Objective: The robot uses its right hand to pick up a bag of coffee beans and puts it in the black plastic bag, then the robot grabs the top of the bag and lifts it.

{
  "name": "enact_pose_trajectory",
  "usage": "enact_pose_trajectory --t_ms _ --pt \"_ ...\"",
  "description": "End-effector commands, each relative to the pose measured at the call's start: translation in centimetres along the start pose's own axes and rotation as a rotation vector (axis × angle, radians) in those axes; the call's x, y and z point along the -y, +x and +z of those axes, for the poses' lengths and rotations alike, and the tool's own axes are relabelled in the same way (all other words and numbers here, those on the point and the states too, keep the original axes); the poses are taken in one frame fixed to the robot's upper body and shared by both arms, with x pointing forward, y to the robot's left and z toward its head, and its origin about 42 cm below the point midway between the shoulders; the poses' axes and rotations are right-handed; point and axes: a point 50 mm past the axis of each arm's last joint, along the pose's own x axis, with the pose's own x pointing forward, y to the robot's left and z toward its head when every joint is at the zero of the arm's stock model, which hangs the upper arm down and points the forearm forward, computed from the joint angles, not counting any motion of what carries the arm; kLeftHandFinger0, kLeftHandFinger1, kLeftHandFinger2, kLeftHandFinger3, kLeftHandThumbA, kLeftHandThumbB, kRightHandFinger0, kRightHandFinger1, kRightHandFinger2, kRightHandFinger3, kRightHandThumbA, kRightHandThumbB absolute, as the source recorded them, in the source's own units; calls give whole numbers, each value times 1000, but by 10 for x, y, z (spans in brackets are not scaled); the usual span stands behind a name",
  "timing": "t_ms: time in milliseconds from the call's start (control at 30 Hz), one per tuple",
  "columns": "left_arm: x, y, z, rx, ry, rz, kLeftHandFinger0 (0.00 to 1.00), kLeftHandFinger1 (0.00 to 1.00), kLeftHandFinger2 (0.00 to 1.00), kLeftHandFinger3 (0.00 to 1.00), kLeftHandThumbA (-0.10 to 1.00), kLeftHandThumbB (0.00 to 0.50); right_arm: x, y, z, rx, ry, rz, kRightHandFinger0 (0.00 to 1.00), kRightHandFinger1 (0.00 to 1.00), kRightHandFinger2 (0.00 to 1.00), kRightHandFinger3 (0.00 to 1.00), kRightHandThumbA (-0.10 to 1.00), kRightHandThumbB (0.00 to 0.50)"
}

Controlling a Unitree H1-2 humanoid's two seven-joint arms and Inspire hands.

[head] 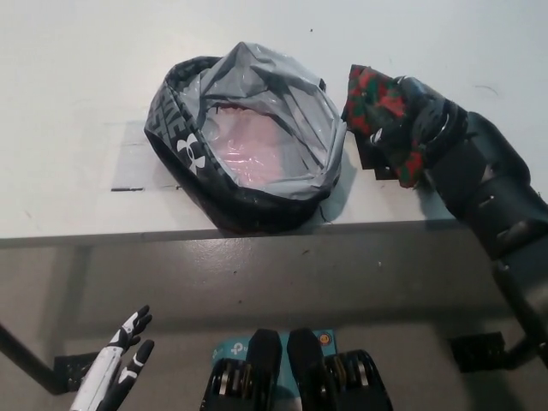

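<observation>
A black plastic bag (184,128) with a white logo stands open on the white table (77,77), its grey lining spread wide and something pink inside. Just right of it lies the coffee bean bag (374,98), red and green patterned. My black right hand (419,120) lies over the bag's right side with its fingers curled around it, resting at table level. My white left hand (116,372) hangs at the lower left, below the table, fingers apart and empty.
The table's front edge (257,233) runs across the middle of the view. Strips of clear tape (137,163) lie left of the black bag. A dark table foot (479,351) shows on the floor at lower right.
</observation>
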Motion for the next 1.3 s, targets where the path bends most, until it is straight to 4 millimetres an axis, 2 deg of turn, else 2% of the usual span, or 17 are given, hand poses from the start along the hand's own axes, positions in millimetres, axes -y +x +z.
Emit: enact_pose_trajectory --t_ms 0,67,100,167,200,333,400,433,500,567,600,667,767,867,967,1133,1267 --pt "-11 5 9 59 29 0 1000 1000 1000 1000 1000 299 -11 0 -3 73 7 -129 4 119 270 497 -100 224" --pt "-11 5 9 61 32 1 1000 1000 1000 1000 1000 290 -12 0 -5 93 45 -152 0 207 454 516 -100 212" --pt "-12 6 9 61 32 0 1000 1000 1000 1000 1000 285 -11 0 -7 101 78 -166 84 367 655 529 -100 181" --pt "-12 5 9 59 33 -1 1000 1000 1000 1000 1000 287 -9 0 -7 103 95 -173 161 423 687 604 -100 182" --pt "-14 5 9 60 39 -1 1000 1000 1000 1000 1000 282 -7 0 -8 106 136 -172 132 377 653 658 -100 189" --pt "-14 6 7 66 34 5 1000 1000 1000 1000 1000 283 -5 2 -12 89 243 -132 170 463 717 699 -100 213" --pt "-13 6 7 69 29 5 1000 1000 1000 1000 1000 277 -4 2 -14 90 321 -120 86 437 712 767 -100 221" --pt "-13 6 7 69 24 6 1000 1000 1000 1000 1000 278 -4 2 -18 86 444 -102 7 404 793 834 -100 221" --pt "-13 6 7 68 21 8 1000 1000 1000 1000 1000 285 -5 3 -23 81 590 -90 0 437 815 895 -100 220" --pt "-13 6 7 68 22 6 1000 1000 1000 1000 1000 284 -5 3 -29 109 734 -76 17 490 835 924 -100 174" --pt "-13 5 7 68 22 5 1000 1000 1000 1000 1000 283 -5 4 -32 109 846 -65 56 537 893 872 -100 175" --pt "-13 5 7 66 18 5 1000 1000 1000 1000 1000 281 -4 4 -39 105 1203 -43 23 535 922 840 -100 193" --pt "-12 5 6 53 11 10 1000 1000 1000 1000 1000 302 4 5 -36 82 1468 -28 4 518 976 1000 -100 173" --pt "-12 5 6 53 4 13 1000 1000 1000 1000 1000 299 20 4 -26 100 1690 32 0 288 788 1000 -100 135" --pt "-12 5 6 54 4 11 1000 1000 1000 1000 1000 292 34 3 -15 138 1856 80 0 26 631 1000 -100 145" --pt "-10 3 5 49 5 10 1000 1000 1000 1000 1000 298 68 -4 14 273 1938 170 0 0 468 1000 -100 135" --pt "-11 4 5 46 6 8 1000 1000 1000 1000 1000 307 92 -11 34 366 1968 192 0 0 499 1000 -100 126"
